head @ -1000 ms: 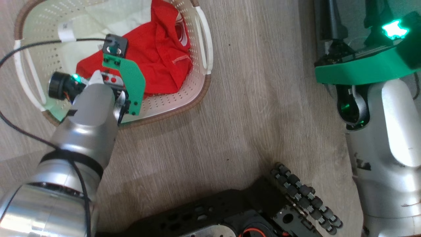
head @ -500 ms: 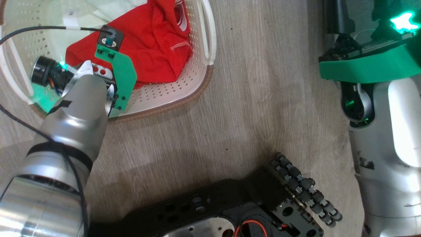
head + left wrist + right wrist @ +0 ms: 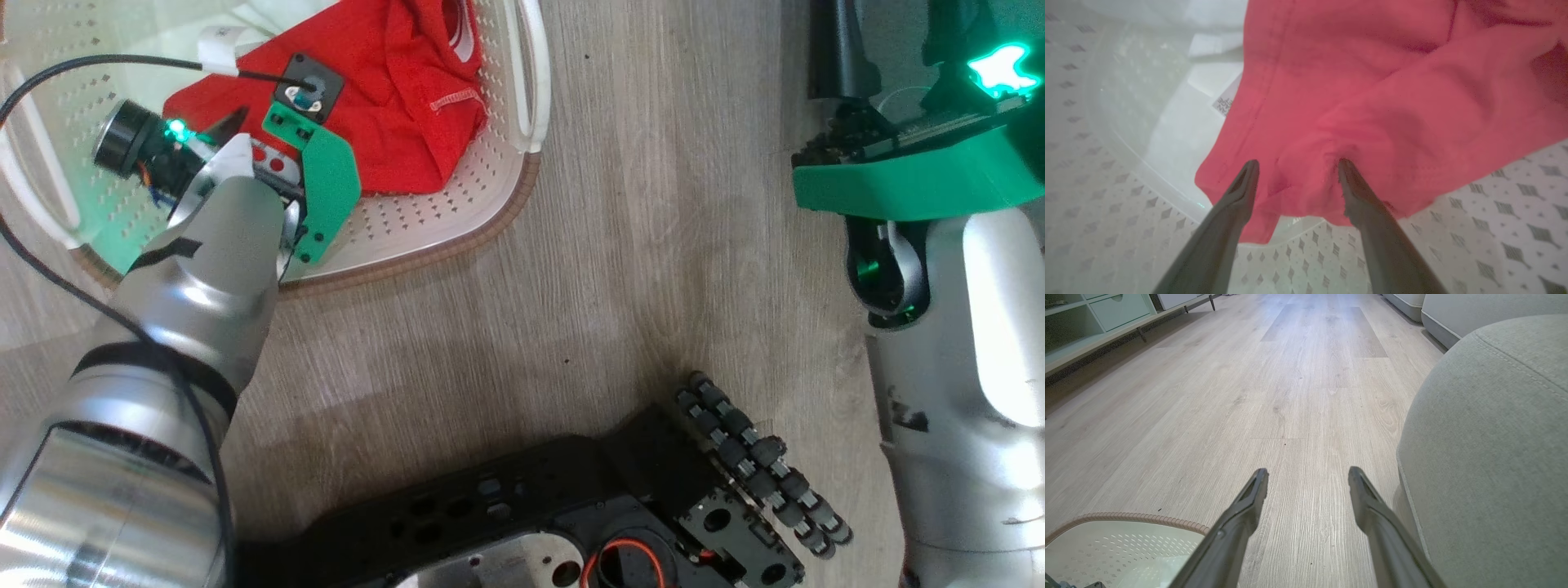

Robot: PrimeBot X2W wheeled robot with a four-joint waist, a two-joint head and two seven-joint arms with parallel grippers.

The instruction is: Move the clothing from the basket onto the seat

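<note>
The cream perforated basket (image 3: 457, 220) stands on the floor at the upper left of the head view. Inside it lie red clothing (image 3: 408, 122) and a pale cloth (image 3: 1175, 122) with a small label. My left gripper (image 3: 1296, 169) reaches into the basket, open, with both fingertips (image 3: 1249, 171) just above a bunched fold of the red garment (image 3: 1372, 102). My right gripper (image 3: 1306, 473) hangs open over bare floor with nothing between its fingers. The grey-green seat (image 3: 1494, 437) bulges just to its right, and the basket rim (image 3: 1126, 517) is at its lower left.
Pale wood-look floor (image 3: 637, 245) lies between basket and seat. My dark wheeled base (image 3: 571, 523) fills the bottom of the head view. A low cabinet (image 3: 1098, 318) runs along the far left wall and another grey sofa piece (image 3: 1453, 310) stands behind the seat.
The head view has shifted, so the basket sits higher and a little further right. My left gripper stays over the red garment in the basket. Both grippers remain open.
</note>
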